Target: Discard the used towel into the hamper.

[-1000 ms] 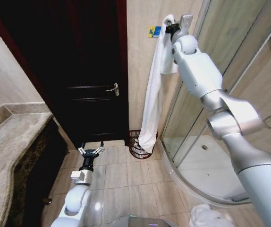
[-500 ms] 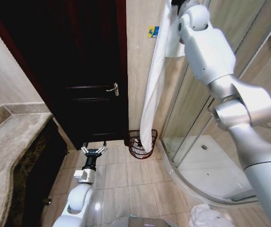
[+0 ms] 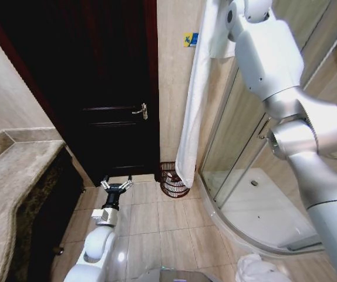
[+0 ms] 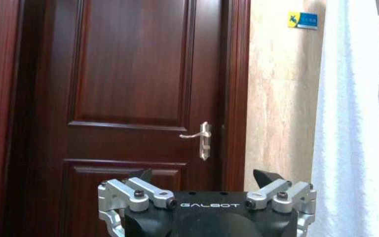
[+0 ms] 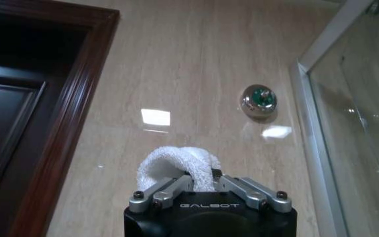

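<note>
Right gripper (image 5: 201, 183): raised to the top right of the head view, fingers pinched tight on the bunched top end of the towel (image 3: 193, 106), evidently to lift its length clear.
Towel: white, hanging full length down centre frame; lower end dangling just over the hamper (image 3: 169, 178).
Hamper: dark wicker, on floor tiles, lower centre, beside the door.
Left gripper (image 3: 115, 185): parked low, lower left, fingers spread, empty.
</note>
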You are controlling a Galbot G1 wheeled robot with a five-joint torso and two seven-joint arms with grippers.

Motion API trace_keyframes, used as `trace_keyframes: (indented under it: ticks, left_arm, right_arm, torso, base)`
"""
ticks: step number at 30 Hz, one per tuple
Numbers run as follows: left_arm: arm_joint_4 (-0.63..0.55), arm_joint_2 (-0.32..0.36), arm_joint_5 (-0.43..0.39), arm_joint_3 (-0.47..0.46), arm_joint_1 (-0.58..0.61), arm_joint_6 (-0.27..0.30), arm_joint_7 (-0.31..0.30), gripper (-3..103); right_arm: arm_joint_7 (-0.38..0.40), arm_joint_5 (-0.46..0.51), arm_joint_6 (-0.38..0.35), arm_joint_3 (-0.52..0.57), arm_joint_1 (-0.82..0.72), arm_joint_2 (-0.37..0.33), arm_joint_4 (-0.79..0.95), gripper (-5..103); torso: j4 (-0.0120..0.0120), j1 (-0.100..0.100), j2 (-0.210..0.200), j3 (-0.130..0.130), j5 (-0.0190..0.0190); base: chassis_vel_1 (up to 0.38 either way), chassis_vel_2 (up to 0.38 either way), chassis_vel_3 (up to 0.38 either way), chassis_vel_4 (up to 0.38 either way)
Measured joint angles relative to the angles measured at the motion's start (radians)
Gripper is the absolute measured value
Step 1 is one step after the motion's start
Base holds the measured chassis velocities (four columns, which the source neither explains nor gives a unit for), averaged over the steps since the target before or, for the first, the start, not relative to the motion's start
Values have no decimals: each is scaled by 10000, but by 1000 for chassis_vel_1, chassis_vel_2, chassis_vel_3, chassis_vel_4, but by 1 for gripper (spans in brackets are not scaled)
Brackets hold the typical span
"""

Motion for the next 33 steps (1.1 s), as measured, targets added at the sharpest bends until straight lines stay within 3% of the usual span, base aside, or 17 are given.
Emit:
trace_keyframes:
  ticks: [7, 15, 28, 33]
  left_arm:
    - [160, 40, 1, -12, -139, -6, 9, 100]
    - [323, 38, 8, -6, -200, -37, 41, 100]
    - [393, 21, 9, 10, -359, -40, 50, 100]
    - [392, -28, 13, 21, -309, -51, 50, 100]
  right_arm:
    - [17, -146, -230, 65, -226, -168, 466, 5]
    - [793, 115, -1057, -55, -1030, -536, 2161, 5]
    - [157, -184, -893, 275, -215, -43, 961, 5]
    - [46, -755, -312, 533, 107, -30, 876, 5]
  torso:
    - [-3, 11, -2, 3, 0]
    - [1, 7, -6, 4, 1]
    - [1, 7, -2, 3, 0]
    - [-1, 5, -1, 0, -1]
  base:
    - [-130, 124, 112, -131]
    - [-51, 65, 32, -36]
    - [6, -18, -10, 11]
    - [0, 0, 0, 0]
